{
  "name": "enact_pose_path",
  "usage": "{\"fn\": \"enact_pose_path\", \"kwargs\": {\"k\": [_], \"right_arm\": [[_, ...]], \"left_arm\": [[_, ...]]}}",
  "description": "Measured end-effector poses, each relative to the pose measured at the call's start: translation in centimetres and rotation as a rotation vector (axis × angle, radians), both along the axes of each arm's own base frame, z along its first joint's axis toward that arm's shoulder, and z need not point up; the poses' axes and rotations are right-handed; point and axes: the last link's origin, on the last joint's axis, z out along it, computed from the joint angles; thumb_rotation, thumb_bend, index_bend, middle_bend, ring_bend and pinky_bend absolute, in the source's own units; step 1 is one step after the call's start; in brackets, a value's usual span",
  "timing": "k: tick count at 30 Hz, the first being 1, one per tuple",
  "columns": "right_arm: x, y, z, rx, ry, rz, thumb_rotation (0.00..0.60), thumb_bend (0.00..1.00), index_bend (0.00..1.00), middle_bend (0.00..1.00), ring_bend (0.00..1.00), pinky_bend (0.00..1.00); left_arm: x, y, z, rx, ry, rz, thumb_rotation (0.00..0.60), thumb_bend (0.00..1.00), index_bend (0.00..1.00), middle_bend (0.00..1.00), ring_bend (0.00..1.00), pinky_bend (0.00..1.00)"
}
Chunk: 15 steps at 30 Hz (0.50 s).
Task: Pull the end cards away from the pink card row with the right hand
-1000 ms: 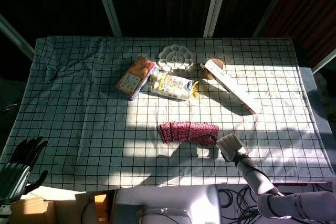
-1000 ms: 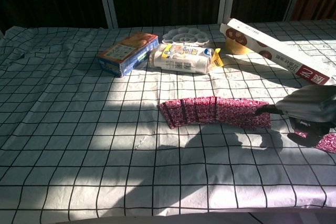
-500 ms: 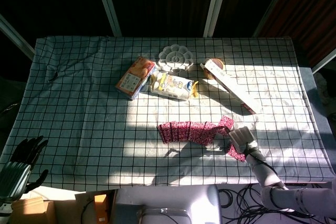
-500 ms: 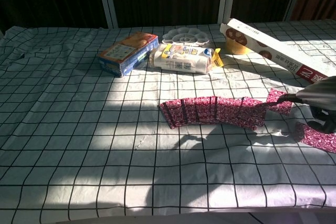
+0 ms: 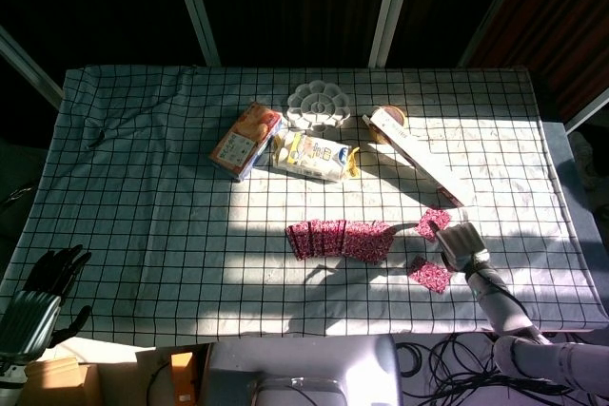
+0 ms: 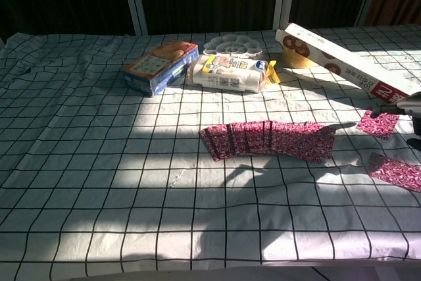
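Only the head view takes in both hands: the left hand (image 5: 43,282) hangs dark at the near left corner off the worktop (image 5: 143,197), fingers apart and holding nothing, while the pale right hand (image 5: 460,242) sits over the cloth to the right of the pink card row (image 5: 341,238), fingers mostly curled with nothing visibly gripped. The chest view catches just a grey sliver of that hand at its right edge, but shows the patterned card faces better: the overlapped fan of the row, one loose card (image 6: 377,123) apart to its right, and another loose card (image 6: 395,171) nearer. Behind lie an orange snack box (image 5: 246,140), a glossy white pouch (image 5: 310,156), a scalloped white palette (image 5: 319,106) and a long white carton (image 5: 414,155) on the checked cloth.
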Motion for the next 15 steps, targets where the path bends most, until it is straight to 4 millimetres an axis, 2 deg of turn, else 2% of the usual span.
{"fn": "enact_pose_path", "kwargs": {"k": [1, 5, 8, 10, 13, 15], "right_arm": [[0.2, 0.1, 0.2, -0.007, -0.011, 0.016, 0.6, 0.52, 0.02, 0.59, 0.5, 0.66], [0.9, 1.2, 1.4, -0.051, -0.073, 0.096, 0.6, 0.52, 0.0, 0.24, 0.19, 0.54], [1.2, 2.9, 2.7, -0.097, -0.128, 0.169, 0.6, 0.52, 0.0, 0.05, 0.02, 0.43], [1.2, 4.7, 3.8, -0.143, -0.169, 0.226, 0.6, 0.52, 0.0, 0.0, 0.0, 0.34], [0.8, 7.9, 5.7, -0.23, -0.229, 0.291, 0.6, 0.49, 0.0, 0.0, 0.0, 0.14], [0.1, 10.1, 6.8, -0.296, -0.256, 0.309, 0.6, 0.46, 0.0, 0.0, 0.0, 0.07]], "left_arm": [[0.0, 0.0, 0.0, 0.001, -0.001, -0.001, 0.6, 0.38, 0.0, 0.0, 0.0, 0.0], [0.0, -0.2, 0.2, 0.007, -0.006, -0.005, 0.6, 0.38, 0.0, 0.0, 0.0, 0.0], [0.0, -0.4, 0.4, 0.013, -0.011, -0.011, 0.6, 0.38, 0.0, 0.0, 0.0, 0.0], [0.0, -0.6, 0.4, 0.013, -0.013, -0.016, 0.6, 0.38, 0.0, 0.0, 0.0, 0.0], [-0.1, -0.9, 0.4, 0.006, -0.011, -0.021, 0.6, 0.38, 0.0, 0.0, 0.0, 0.0], [-0.1, -0.9, 0.3, 0.007, -0.011, -0.022, 0.6, 0.38, 0.0, 0.0, 0.0, 0.0]]}}
